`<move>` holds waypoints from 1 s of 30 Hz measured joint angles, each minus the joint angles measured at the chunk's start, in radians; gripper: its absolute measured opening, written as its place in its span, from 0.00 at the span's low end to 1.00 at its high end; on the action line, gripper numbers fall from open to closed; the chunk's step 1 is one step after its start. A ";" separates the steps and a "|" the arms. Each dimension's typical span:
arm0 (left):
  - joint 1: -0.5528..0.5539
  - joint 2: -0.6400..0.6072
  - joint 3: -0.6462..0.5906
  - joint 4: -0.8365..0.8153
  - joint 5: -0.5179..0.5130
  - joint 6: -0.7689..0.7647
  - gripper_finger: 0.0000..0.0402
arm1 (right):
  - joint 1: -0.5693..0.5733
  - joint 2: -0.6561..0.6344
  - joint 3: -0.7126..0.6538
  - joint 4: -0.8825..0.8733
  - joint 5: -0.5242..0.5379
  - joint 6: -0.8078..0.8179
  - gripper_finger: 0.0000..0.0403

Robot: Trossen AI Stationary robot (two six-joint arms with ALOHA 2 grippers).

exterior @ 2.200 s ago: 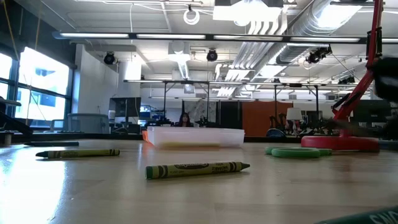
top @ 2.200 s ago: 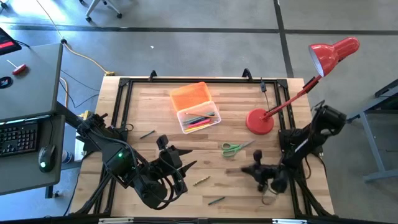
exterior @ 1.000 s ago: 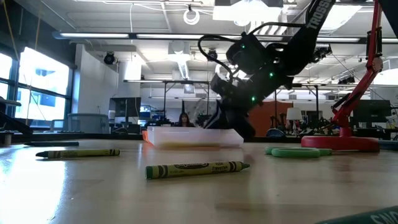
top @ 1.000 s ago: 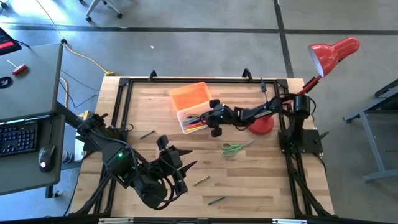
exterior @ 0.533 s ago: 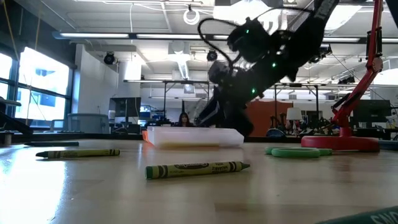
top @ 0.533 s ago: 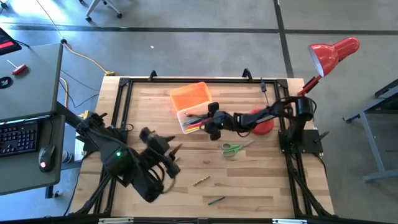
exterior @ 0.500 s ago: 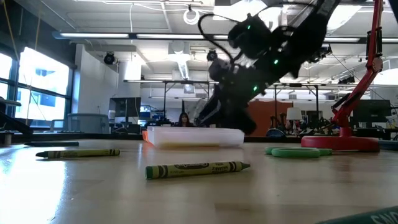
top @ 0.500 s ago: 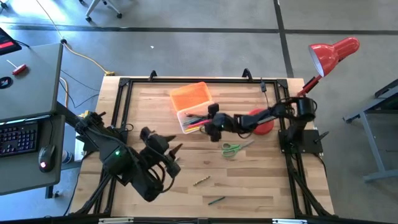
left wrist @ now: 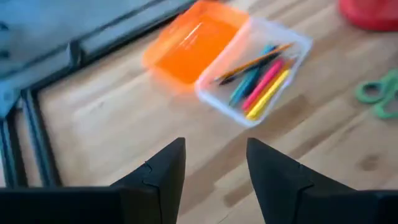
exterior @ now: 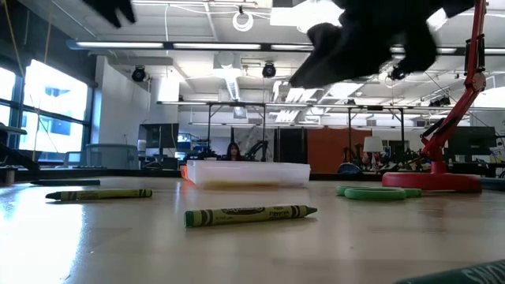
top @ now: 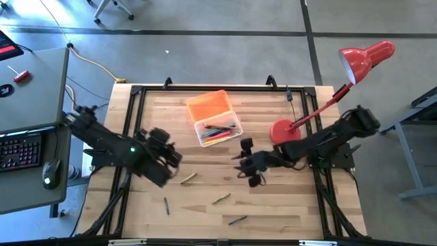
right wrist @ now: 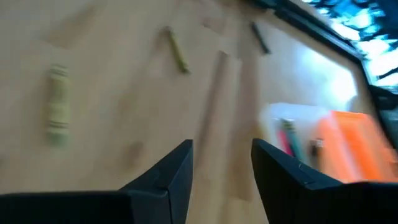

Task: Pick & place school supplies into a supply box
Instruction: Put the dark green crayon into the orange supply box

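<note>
High view: the supply box [top: 217, 128] is seen lying open at 12 o'clock on the table [top: 273, 205], several pens already inside, while the green scissors (hidden beneath the arm in this view) are covered by the right gripper [top: 247, 166], whose fingers are shown parted and empty in the right wrist view. The left gripper [top: 167, 156], likewise parted and empty, is placed nearest the yellowish crayon [top: 188, 178], which lies toward 4 o'clock from it, its long axis running from 8 to 2 o'clock.
</note>
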 joint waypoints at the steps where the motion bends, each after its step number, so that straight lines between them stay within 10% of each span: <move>1: 0.000 -0.047 -0.057 0.011 0.014 -0.025 0.50 | 0.017 -0.016 0.000 -0.019 -0.013 0.026 0.35; 9: -0.034 -0.429 -0.595 0.510 -0.061 0.070 0.50 | 0.122 -0.055 -0.021 -0.034 -0.054 0.145 0.35; 19: -0.032 -0.478 -1.011 1.302 0.032 0.298 0.50 | 0.163 -0.055 -0.089 0.013 -0.067 0.207 0.35; 30: -0.030 -0.473 -1.031 1.180 0.064 0.448 0.50 | 0.163 -0.055 -0.095 0.029 -0.059 0.214 0.35</move>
